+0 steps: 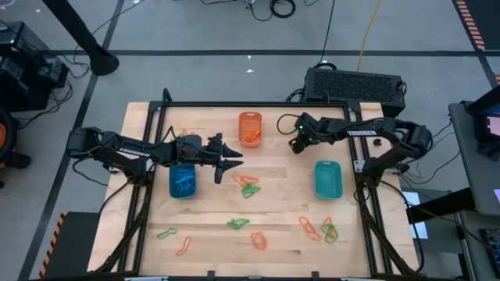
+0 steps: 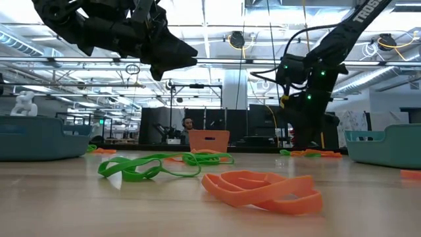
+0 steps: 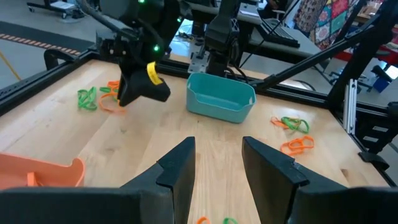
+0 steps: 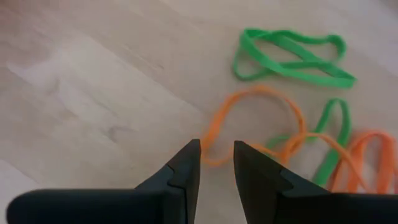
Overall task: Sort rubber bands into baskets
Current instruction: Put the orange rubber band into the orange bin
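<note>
The right gripper (image 1: 295, 145) is hovering beside the orange basket (image 1: 250, 128), its fingers (image 4: 184, 168) standing slightly apart with nothing between them, above an orange rubber band (image 4: 261, 124) and green rubber bands (image 4: 292, 56) lying on the wooden table (image 1: 281, 218). The left gripper (image 1: 234, 165) is hanging mid-table beside the blue basket (image 1: 183, 181), its fingers (image 3: 177, 171) spread and empty. The teal basket (image 1: 328, 179) is sitting near the table's right side, with more bands scattered along the near edge.

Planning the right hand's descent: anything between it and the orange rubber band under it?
Nothing visible. The right hand hangs over the orange rubber band's near end; a green rubber band overlaps its far side only.
</note>
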### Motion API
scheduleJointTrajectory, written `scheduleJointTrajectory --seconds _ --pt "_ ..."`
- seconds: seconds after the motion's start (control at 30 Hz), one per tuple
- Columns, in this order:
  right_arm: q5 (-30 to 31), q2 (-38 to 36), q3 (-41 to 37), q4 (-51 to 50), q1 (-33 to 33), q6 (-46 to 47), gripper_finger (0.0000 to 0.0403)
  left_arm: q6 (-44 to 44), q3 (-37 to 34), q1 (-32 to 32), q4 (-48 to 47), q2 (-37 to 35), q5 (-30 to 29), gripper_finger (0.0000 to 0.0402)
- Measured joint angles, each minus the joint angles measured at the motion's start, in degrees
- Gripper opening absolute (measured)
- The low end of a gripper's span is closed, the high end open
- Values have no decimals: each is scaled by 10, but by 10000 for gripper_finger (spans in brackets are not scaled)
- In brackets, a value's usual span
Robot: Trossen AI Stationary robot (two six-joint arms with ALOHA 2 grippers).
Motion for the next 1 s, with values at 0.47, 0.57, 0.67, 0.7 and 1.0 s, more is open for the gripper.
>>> scheduleJointTrajectory --seconds 0.47,0.57,0.67,0.7,1.0 --pt "12 15 0 -7 2 56 73 0 0 0 0 0 0 138" --pt "25 30 0 -4 2 63 66 0 0 0 0 0 0 138" --pt "24 46 1 1 2 63 59 0 0 0 0 0 0 138" --pt "24 50 2 3 2 62 57 0 0 0 0 0 0 138" --pt "15 21 -2 2 10 6 5 0 0 0 -1 0 0 138"
